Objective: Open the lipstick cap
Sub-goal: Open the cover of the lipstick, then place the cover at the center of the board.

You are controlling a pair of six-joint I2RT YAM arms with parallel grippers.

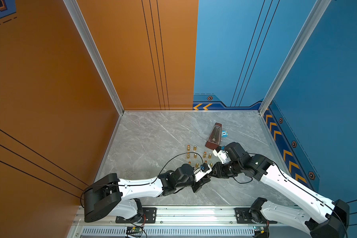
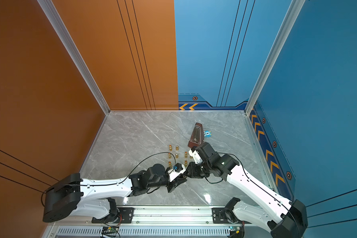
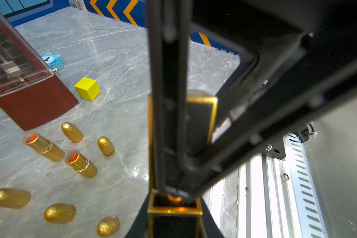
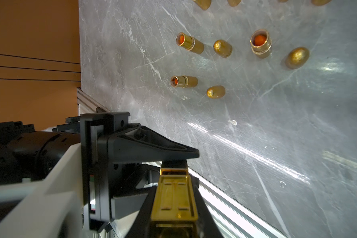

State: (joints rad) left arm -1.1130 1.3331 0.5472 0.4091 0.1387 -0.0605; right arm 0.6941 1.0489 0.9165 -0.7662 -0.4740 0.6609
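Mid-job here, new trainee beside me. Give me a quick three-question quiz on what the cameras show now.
1. True or false: the yellow cube lies apart from the metronome, not touching it.
2. What sits between the left tool and right tool? A) a spoon B) the black-and-gold lipstick C) a screwdriver
3. In the right wrist view, how many uncapped gold tubes show orange inside?
Key: 1 true; 2 B; 3 three.
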